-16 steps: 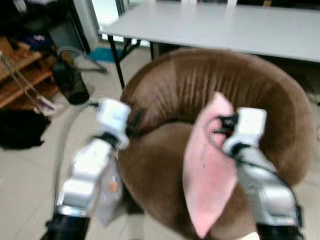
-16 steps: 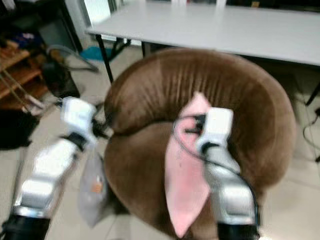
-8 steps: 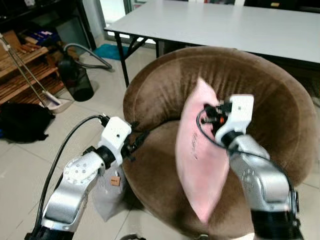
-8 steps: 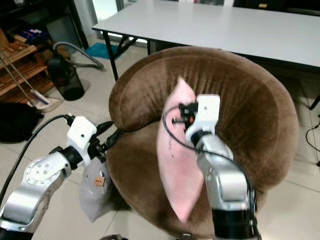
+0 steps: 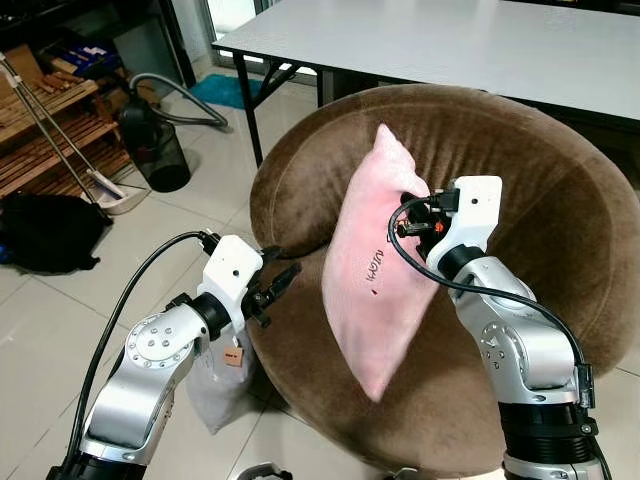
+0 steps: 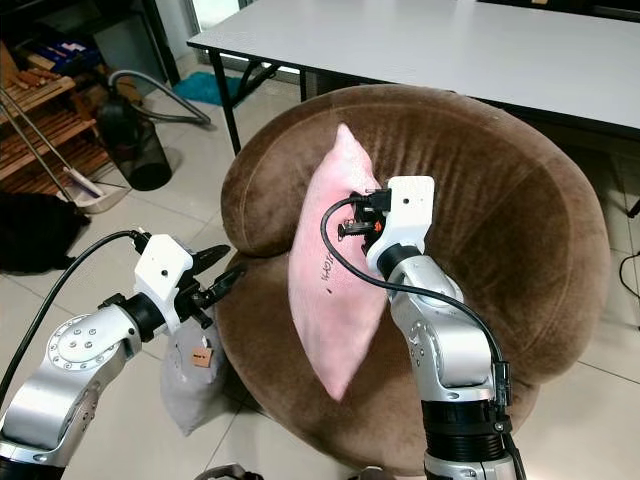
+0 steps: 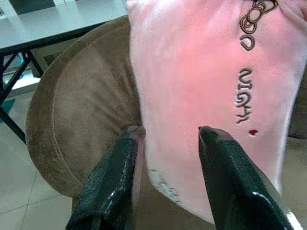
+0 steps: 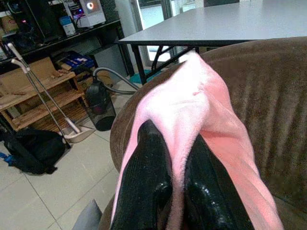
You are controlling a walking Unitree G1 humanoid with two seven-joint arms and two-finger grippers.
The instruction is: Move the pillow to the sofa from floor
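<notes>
A pink pillow (image 5: 375, 270) with dark lettering hangs upright over the seat of a round brown sofa (image 5: 520, 150). My right gripper (image 8: 177, 158) is shut on the pillow's upper edge, pinching a fold of its fabric in front of the sofa's backrest. My left gripper (image 5: 278, 285) is open by the sofa's left front rim, pointing at the pillow's lower half. In the left wrist view its two black fingers (image 7: 120, 167) stand apart, with the pillow (image 7: 201, 86) a short way beyond them and nothing between them.
A grey table (image 5: 450, 40) stands behind the sofa. On the tiled floor to the left are a vacuum cleaner (image 5: 150, 150), a black bag (image 5: 45, 235) and a wooden rack (image 5: 50, 120). A grey cushion with a tag (image 5: 215, 385) leans against the sofa's front left.
My right gripper has raised the pillow and carried it to the left, toward the backrest. The left arm has stayed near the sofa's rim. The view has sharpened and shifted.
</notes>
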